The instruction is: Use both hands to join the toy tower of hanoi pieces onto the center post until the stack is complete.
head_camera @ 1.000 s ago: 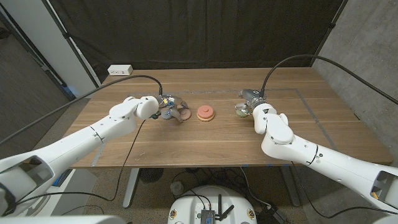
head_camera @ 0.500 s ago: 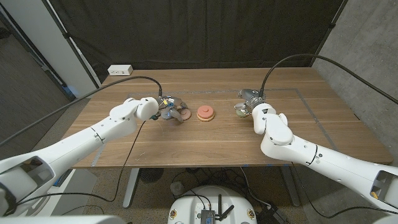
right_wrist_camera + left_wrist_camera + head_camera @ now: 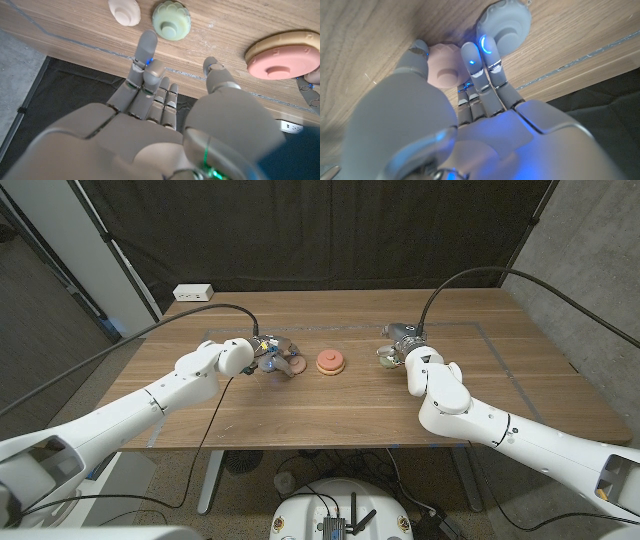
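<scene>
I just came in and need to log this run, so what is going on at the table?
A two-armed robot is working with toy stacking pieces on a wooden table. Its left hand reaches over a pale pink ridged piece and a grey ridged piece, fingers touching them; no firm grip is visible. Its right hand hovers by a pale green ridged piece and a cream one, holding nothing. The tan base with a pink disc sits between the hands, stack unfinished.
</scene>
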Controlling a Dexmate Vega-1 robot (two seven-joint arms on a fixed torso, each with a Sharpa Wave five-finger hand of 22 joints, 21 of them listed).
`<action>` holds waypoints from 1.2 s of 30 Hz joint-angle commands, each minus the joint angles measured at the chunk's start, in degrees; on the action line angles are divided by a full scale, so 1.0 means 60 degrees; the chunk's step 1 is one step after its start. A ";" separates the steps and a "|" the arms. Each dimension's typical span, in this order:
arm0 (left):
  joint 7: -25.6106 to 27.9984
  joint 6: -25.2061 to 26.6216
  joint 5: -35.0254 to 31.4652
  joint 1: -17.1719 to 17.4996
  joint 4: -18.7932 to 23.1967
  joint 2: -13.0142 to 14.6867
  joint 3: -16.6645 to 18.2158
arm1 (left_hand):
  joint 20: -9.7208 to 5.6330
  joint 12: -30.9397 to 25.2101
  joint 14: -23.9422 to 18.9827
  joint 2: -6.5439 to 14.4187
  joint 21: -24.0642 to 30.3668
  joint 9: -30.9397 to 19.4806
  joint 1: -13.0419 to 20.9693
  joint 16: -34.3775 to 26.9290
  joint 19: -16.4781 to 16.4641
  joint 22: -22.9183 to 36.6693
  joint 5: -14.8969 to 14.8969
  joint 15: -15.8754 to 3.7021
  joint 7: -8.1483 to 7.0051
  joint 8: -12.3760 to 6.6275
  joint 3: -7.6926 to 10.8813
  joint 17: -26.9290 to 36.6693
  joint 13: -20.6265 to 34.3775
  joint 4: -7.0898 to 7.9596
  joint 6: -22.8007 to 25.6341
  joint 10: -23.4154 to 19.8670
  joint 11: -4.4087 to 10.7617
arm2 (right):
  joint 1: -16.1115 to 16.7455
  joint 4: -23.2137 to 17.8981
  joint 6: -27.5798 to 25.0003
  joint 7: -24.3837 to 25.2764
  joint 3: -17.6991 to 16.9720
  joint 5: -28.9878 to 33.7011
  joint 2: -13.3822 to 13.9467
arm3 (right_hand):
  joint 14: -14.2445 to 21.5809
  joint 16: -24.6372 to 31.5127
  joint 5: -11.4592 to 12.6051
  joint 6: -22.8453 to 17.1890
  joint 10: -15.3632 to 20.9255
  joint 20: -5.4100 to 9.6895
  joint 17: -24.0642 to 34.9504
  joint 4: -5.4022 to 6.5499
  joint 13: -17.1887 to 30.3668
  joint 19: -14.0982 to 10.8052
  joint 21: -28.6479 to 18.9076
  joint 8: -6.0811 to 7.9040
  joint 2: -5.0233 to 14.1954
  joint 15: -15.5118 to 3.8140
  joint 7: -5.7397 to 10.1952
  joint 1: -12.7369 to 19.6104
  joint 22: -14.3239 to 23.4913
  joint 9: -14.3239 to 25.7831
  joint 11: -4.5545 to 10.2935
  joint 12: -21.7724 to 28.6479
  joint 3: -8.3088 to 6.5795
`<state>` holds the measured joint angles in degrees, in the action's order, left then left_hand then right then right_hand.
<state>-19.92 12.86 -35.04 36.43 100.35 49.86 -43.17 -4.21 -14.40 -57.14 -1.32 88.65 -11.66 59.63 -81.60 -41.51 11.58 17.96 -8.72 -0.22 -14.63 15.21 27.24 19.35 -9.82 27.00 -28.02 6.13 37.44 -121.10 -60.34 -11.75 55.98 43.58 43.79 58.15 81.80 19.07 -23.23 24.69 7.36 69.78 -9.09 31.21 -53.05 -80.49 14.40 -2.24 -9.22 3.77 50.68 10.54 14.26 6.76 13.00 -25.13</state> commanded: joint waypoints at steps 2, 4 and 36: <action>0.0218 0.0275 0.0036 0.0092 0.0094 -0.0040 0.0061 | -0.1308 -0.0138 -0.0207 0.0113 0.0114 -0.0094 0.0370 -0.0115 -0.0217 0.0034 0.0038 -0.0646 -0.0132 -0.0146 0.0126 0.0045 0.0112 0.0006 0.0341 -0.0667 0.0319 | 0.0017 0.0115 0.0125 0.0143 -0.0056 -0.0156 -0.0058 | -0.0061 -0.0017 0.0070 -0.0081 0.0056 0.0863 0.0029 0.0013 0.0055 0.0007 0.0037 -0.0033 0.0069 -0.0540 0.0035 0.0009 0.0011 0.0025 -0.0013 -0.0031 -0.0096; 0.0269 0.0280 0.0080 0.0094 0.0089 -0.0050 0.0085 | -0.1305 -0.0148 -0.0244 0.0122 0.0122 -0.0105 0.0395 -0.0135 -0.0254 0.0038 0.0035 -0.0646 -0.0155 -0.0174 0.0129 0.0050 0.0135 0.0016 0.0413 -0.0715 0.0363 | -0.0006 0.0112 0.0083 0.0113 -0.0033 -0.0143 -0.0065 | -0.0055 -0.0012 0.0070 -0.0081 0.0057 0.0863 0.0035 0.0014 0.0058 0.0006 0.0037 -0.0033 0.0071 -0.0540 0.0030 0.0007 0.0011 0.0026 -0.0008 -0.0032 -0.0098; 0.0022 0.0243 0.0475 -0.0226 0.0221 0.0045 0.0225 | -0.1297 -0.0244 -0.0639 0.0145 0.0124 -0.0232 0.0569 -0.0322 -0.0630 0.0041 0.0022 -0.0642 -0.0193 -0.0361 0.0112 0.0143 0.0485 0.0104 0.0922 -0.1251 0.0458 | -0.0085 0.0012 -0.0014 0.0163 -0.0003 -0.0238 -0.0059 | -0.0060 -0.0050 0.0093 -0.0087 0.0091 0.0866 0.0022 0.0009 0.0112 -0.0011 0.0044 -0.0053 0.0094 -0.0541 0.0026 0.0004 0.0012 0.0037 -0.0009 -0.0050 -0.0131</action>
<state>-19.11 14.64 -33.23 35.76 101.25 49.89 -42.32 -4.81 -15.50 -60.51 -1.20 89.21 -12.94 63.08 -83.10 -44.56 11.60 17.84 -10.23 -1.40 -16.42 15.67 28.01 21.08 -9.64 31.81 -32.47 6.37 36.99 -121.06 -60.57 -11.10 56.07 42.69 43.44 57.53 81.35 19.29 -23.23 24.68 7.36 69.64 -9.09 31.77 -53.05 -80.30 14.19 -2.24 -9.01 3.77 50.69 10.53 14.25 6.76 13.00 -25.61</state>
